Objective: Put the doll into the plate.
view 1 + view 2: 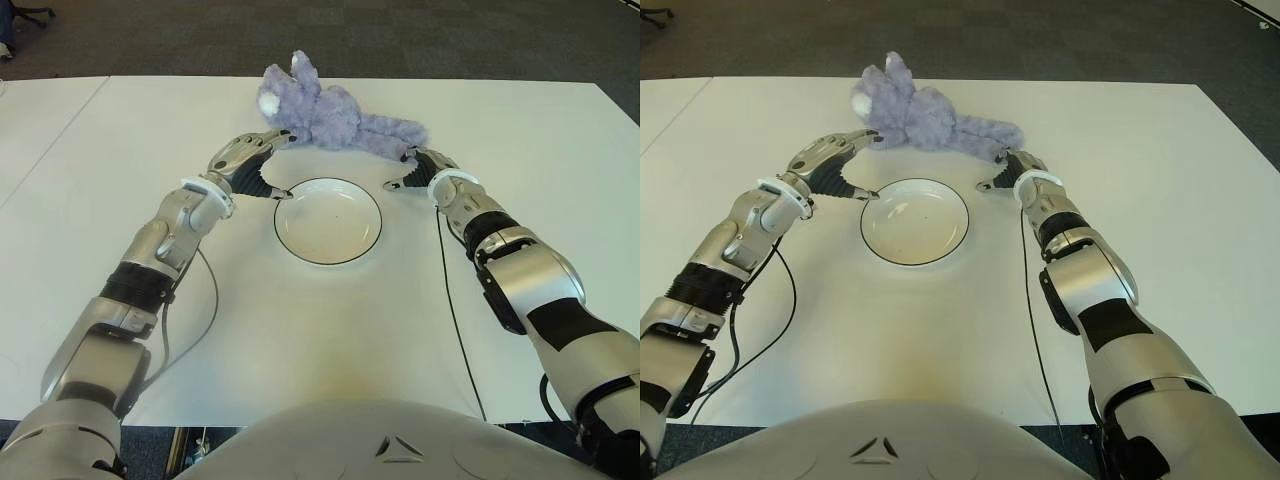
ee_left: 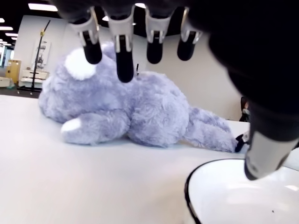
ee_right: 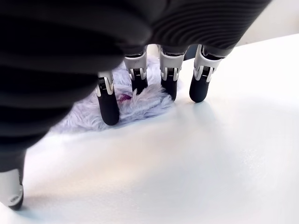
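Doll [image 1: 325,115] lies behind plate [image 1: 328,220] on table [image 1: 520,140], seemingly just apart.

You are looking at a white table [image 1: 300,330] carrying a lavender plush doll [image 1: 330,118] lying flat and, just beside it, a black-rimmed white plate [image 1: 328,221].

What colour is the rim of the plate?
The plate is white with a thin black rim, clearest in the left eye view.

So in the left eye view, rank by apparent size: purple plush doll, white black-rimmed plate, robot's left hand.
1. Purple plush doll
2. White black-rimmed plate; close to the doll, so unsure
3. Left hand, fingers open
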Available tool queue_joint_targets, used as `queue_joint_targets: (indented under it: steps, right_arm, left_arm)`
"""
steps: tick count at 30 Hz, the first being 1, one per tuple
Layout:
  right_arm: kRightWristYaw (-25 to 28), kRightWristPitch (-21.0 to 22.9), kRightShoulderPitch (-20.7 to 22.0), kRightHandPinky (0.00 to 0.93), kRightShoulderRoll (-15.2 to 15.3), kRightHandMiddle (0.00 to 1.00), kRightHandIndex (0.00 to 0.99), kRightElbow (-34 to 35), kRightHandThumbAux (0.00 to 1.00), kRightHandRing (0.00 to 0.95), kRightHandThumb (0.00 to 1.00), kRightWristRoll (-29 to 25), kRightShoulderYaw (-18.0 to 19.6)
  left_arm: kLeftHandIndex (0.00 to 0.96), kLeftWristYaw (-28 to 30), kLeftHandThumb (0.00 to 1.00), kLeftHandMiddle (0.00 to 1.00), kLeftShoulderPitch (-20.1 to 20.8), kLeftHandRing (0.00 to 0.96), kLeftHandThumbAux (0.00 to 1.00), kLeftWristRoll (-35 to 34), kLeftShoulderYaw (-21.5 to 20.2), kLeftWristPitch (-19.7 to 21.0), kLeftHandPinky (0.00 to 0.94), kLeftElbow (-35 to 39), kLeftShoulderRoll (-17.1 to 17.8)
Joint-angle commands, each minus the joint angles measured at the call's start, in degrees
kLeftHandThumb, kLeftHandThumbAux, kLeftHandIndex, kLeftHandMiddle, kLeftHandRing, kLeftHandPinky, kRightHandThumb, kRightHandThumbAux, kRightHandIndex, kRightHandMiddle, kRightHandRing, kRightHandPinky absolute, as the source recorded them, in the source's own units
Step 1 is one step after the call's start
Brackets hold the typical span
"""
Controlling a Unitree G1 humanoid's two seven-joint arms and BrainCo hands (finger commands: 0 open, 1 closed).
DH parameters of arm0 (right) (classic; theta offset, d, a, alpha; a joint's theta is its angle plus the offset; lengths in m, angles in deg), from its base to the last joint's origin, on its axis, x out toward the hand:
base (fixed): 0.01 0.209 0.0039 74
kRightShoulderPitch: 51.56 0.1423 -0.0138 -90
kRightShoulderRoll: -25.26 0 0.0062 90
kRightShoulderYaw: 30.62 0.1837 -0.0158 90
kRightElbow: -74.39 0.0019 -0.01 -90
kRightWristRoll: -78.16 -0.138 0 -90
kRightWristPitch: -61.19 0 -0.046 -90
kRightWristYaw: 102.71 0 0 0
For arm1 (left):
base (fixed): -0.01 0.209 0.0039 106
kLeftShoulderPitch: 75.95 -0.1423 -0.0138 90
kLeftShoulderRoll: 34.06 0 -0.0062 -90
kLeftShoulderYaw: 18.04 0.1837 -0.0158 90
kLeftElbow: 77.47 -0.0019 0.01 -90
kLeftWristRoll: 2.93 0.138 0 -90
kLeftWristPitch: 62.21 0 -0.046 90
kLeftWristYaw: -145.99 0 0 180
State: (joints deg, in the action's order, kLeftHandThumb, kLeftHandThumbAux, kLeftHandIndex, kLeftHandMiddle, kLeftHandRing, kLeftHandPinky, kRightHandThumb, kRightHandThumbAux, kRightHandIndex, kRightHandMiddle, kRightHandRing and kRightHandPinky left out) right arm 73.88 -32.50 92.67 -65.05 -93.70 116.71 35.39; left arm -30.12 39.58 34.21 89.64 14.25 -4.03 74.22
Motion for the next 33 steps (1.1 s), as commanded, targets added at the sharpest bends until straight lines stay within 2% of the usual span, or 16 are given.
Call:
queue_joint_targets:
  steps: [1,3,7,8,9,10,14,16,17,20,22,24,25,26,29,33]
  right_arm:
    - [5.06,0.84,-5.10,0.157,-1.95,0.102,0.223,-2.58,0.573,0.112,0.000,2.43,-2.76]
    - [5.08,0.81,-4.98,0.157,-1.83,0.103,0.224,-2.59,0.574,0.112,0.000,2.56,-3.10]
    - [5.76,0.71,-4.03,0.192,-1.36,0.167,0.294,-2.54,0.632,0.154,0.000,2.75,-3.90]
    - [5.93,0.72,-4.08,0.256,-1.26,0.225,0.327,-2.59,0.649,0.216,0.011,2.91,-4.22]
    - [6.02,0.74,-4.18,0.401,-1.20,0.353,0.398,-2.63,0.674,0.351,0.042,3.00,-4.44]
    - [6.08,0.76,-4.24,0.438,-1.16,0.386,0.416,-2.66,0.679,0.385,0.051,3.04,-4.60]
    - [7.02,0.93,-4.41,0.461,-1.09,0.428,0.436,-2.71,0.672,0.423,0.086,3.46,-5.56]
    - [8.01,1.30,-4.47,0.509,-1.26,0.462,0.453,-2.76,0.656,0.458,0.108,3.55,-6.05]
    - [8.51,1.54,-4.51,0.572,-1.41,0.534,0.494,-2.78,0.635,0.539,0.114,3.52,-6.26]
    - [9.96,2.14,-4.20,0.609,-2.18,0.576,0.510,-2.65,0.610,0.576,0.135,2.95,-6.48]
    - [10.70,2.27,-4.10,0.620,-2.10,0.587,0.514,-2.66,0.605,0.586,0.140,2.71,-6.46]
    - [11.52,2.09,-3.92,0.565,-1.83,0.585,0.503,-2.67,0.594,0.574,0.136,2.86,-6.69]
    - [11.85,1.96,-3.82,0.485,-1.73,0.531,0.454,-2.67,0.581,0.514,0.111,3.02,-6.87]
    - [12.33,1.57,-3.51,0.465,-1.55,0.518,0.441,-2.62,0.579,0.499,0.104,3.29,-7.22]
    - [13.39,0.59,-2.71,0.473,-1.05,0.478,0.392,-2.46,0.572,0.467,0.087,3.63,-7.94]
    - [13.86,-0.82,-2.50,0.518,-0.51,0.485,0.381,-2.35,0.567,0.481,0.075,3.93,-8.91]
  left_arm:
    - [0.019,1.25,0.041,0.075,-1.12,0.158,0.639,0.18,-0.42,0.65,0.000,0.83,0.20]
    - [0.019,1.19,0.041,0.075,-1.11,0.160,0.639,0.31,-0.43,0.69,0.000,0.91,0.07]
    - [0.024,0.87,0.045,0.078,-0.91,0.186,0.633,0.65,-0.37,0.53,0.000,0.77,-0.14]
    - [0.025,0.80,0.046,0.080,-0.86,0.183,0.632,0.75,-0.36,0.55,0.000,0.73,-0.18]
    - [0.027,0.78,0.047,0.083,-0.78,0.173,0.631,0.81,-0.34,0.61,0.000,0.69,-0.23]
    - [0.028,0.77,0.047,0.084,-0.74,0.170,0.630,0.85,-0.33,0.64,0.000,0.67,-0.27]
    - [0.029,0.72,0.052,0.090,-0.66,0.151,0.635,0.96,-0.40,0.93,0.000,0.61,-0.34]
    - [0.029,0.70,0.056,0.095,-0.59,0.142,0.637,0.98,-0.47,1.16,0.000,0.54,-0.44]
    - [0.028,0.70,0.058,0.095,-0.57,0.128,0.638,0.99,-0.51,1.27,0.008,0.53,-0.48]
    - [0.025,0.72,0.054,0.091,-0.47,0.115,0.631,1.09,-0.54,1.57,0.026,0.56,-0.55]
    - [0.024,0.66,0.052,0.091,-0.43,0.113,0.630,1.15,-0.55,1.74,0.033,0.59,-0.56]
    - [0.023,0.59,0.049,0.095,-0.40,0.111,0.629,1.19,-0.58,1.88,0.060,0.63,-0.59]
    - [0.025,0.56,0.049,0.096,-0.40,0.106,0.628,1.18,-0.61,1.92,0.081,0.64,-0.59]
    - [0.025,0.52,0.050,0.097,-0.41,0.105,0.628,1.15,-0.64,1.92,0.087,0.64,-0.58]
    - [0.026,0.63,0.052,0.096,-0.43,0.101,0.628,1.11,-0.67,2.11,0.094,0.92,-0.62]
    - [0.029,1.18,0.056,0.091,-0.64,0.102,0.629,0.70,-0.91,2.19,0.086,1.61,-0.39]
